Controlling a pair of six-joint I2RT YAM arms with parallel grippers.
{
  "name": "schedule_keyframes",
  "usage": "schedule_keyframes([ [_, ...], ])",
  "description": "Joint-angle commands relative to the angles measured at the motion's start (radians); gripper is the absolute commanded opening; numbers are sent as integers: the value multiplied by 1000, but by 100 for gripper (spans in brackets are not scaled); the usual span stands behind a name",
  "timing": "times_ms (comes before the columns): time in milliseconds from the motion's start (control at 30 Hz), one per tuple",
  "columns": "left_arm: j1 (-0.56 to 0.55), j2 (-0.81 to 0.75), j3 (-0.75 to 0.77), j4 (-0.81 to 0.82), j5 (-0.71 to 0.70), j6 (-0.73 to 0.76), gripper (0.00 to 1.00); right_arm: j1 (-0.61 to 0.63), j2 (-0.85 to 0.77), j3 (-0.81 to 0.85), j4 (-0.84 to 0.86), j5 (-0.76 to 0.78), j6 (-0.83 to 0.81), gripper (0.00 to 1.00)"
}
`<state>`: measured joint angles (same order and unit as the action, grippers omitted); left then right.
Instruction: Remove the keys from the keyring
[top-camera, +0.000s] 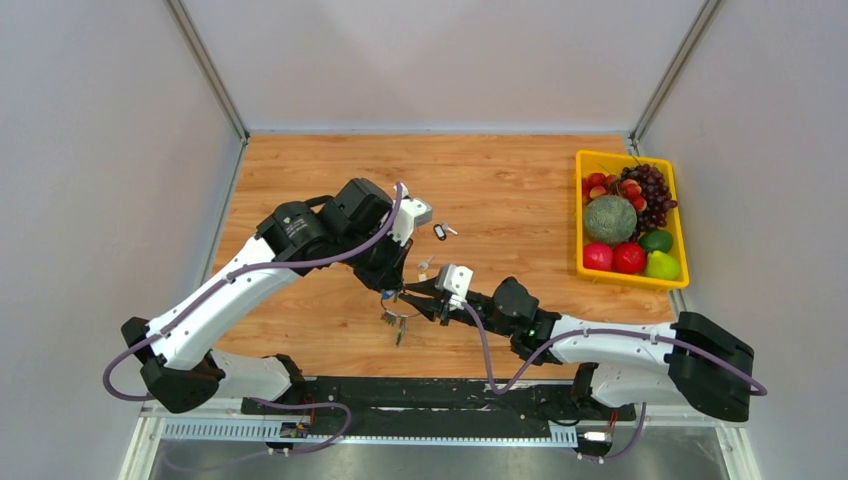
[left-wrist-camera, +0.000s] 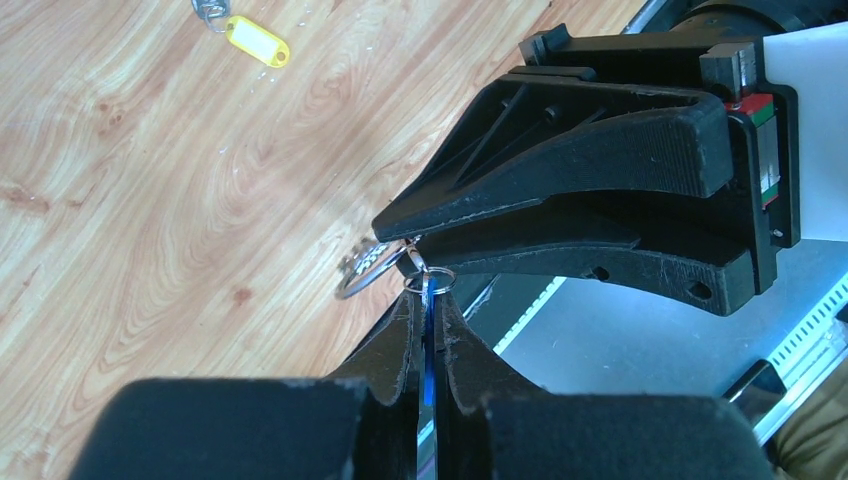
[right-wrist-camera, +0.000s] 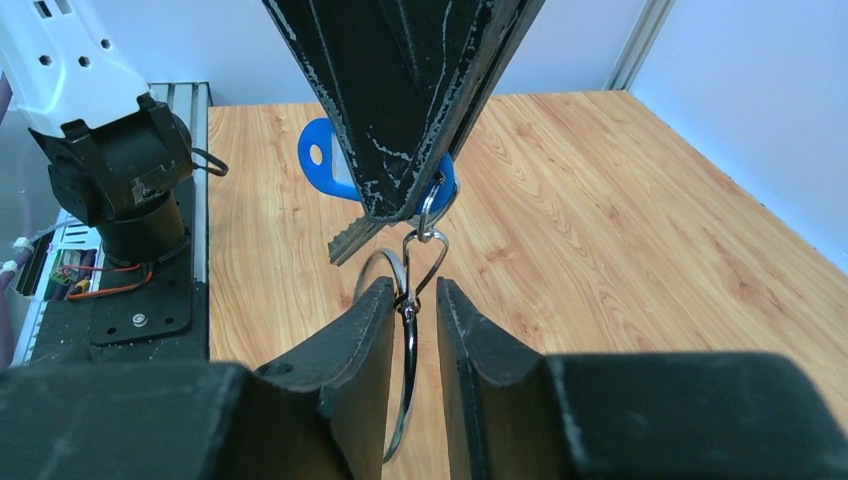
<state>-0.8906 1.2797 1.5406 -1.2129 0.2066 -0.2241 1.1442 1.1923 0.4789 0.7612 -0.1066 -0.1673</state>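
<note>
The left claw (left-wrist-camera: 428, 305) was clenched flat on a blue rectangular plastic key tag (right-wrist-camera: 318, 160), holding it up off the light wooden desk (top-camera: 520, 190), apparently so that the thin silver wire keyring (right-wrist-camera: 409, 345) could dangle free from the tag's small wire loop (right-wrist-camera: 426, 228) where the other arm could reach it. The right claw (right-wrist-camera: 414, 285) came in from the opposite side, its fingers a little parted with the ring's wire running between them and resting against one. It did not look pinched, more as if it were lining up to catch the wire and work the loop off. The ring sat roughly edge-on to that claw, its plane running into the gap. The tag's long axis ran across the left fingers, and a small silver metal key (right-wrist-camera: 350, 240) angled away beside it. Two keys already lay apart on the desk, well clear of the arms: one with a yellow tag (left-wrist-camera: 257, 42) and one with a black tag (top-camera: 440, 232).
</note>
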Motion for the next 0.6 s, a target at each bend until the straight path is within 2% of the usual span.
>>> schedule_keyframes([
  [0, -5, -39, 39, 12, 17, -24, 0, 6, -31, 15, 24, -9, -8, 27],
  [67, -5, -40, 36, 12, 21, -24, 0, 6, -35, 12, 27, -9, -8, 28],
  [133, -6, -41, 34, 12, 23, -24, 0, 6, -38, 10, 31, -11, -6, 35],
  [200, -6, -42, 33, 12, 23, -24, 0, 7, -39, 9, 34, -11, -5, 37],
  [467, -8, -40, 31, 16, 42, -26, 0, 6, -41, 15, 39, -12, -10, 37],
  [567, -12, -36, 30, 15, 43, -26, 0, 6, -47, 17, 36, -14, -16, 33],
])
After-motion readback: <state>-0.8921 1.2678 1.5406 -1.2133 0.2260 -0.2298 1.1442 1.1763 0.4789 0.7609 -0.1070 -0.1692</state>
